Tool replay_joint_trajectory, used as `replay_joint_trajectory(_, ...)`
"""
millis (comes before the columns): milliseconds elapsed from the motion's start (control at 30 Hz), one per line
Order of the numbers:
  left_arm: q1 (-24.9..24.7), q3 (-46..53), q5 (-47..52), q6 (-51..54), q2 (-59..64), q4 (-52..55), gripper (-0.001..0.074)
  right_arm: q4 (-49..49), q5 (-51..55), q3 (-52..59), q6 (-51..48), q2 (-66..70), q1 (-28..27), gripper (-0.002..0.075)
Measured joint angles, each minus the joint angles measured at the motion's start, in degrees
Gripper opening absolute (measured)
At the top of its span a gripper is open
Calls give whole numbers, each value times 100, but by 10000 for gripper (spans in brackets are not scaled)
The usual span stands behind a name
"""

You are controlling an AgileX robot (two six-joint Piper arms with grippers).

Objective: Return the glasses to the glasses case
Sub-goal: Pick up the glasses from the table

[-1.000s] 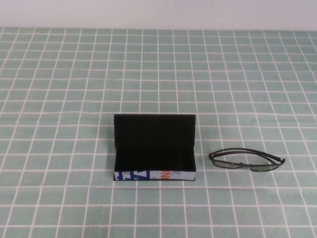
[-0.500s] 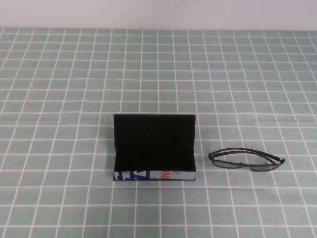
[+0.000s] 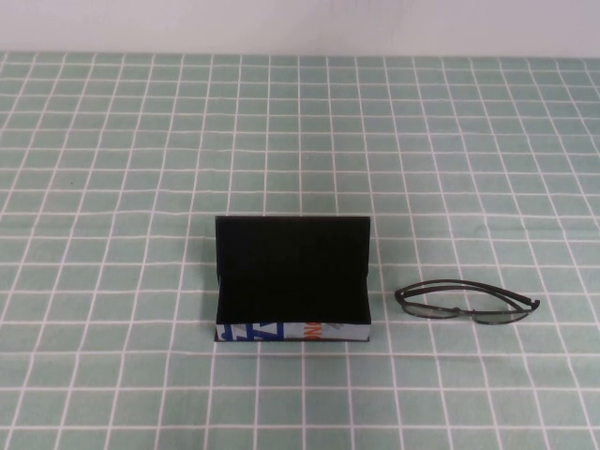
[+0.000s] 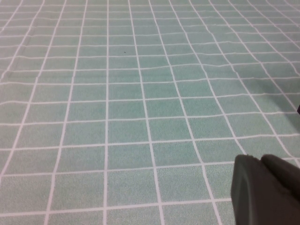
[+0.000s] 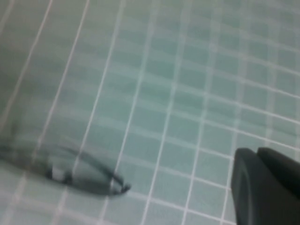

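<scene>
High view: glasses (image 3: 466, 306) lie on worktop (image 3: 112, 169), long axis left-right, just right of open glasses case (image 3: 292, 281).
Left wrist view: left gripper (image 4: 265, 191) over bare worktop; pressed together.
Right wrist view: right gripper (image 5: 265, 184) near glasses; likewise pressed together.

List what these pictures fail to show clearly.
- Left gripper: left wrist view, cut off at the corner; absent from the high view.
- Right gripper: right wrist view, likewise cut off.
- Glasses: right wrist view, blurred, partly cut by the edge; clear in the high view.
- Case: black interior hides its depth.
</scene>
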Motion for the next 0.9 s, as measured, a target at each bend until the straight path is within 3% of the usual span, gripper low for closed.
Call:
replay_joint_trajectory(233,0,0,0,0,0,0,-2,200,382,-24,-3350,1149,724,-14)
replay_joint_trajectory(333,0,0,0,0,0,0,-2,244,401,-33,-4313,1397,988,-14)
replay_joint_trajectory(733,0,0,0,0,0,0,-2,1118,168,-33,-5467,2100,1198,-10)
replay_joint_trajectory(800,0,0,0,0,0,0,-2,1421,168,-33,-5872,2180,1198,15)
replay_joint_trajectory(900,0,0,0,0,0,0,-2,1741,88,-33,-6159,2206,1207,116)
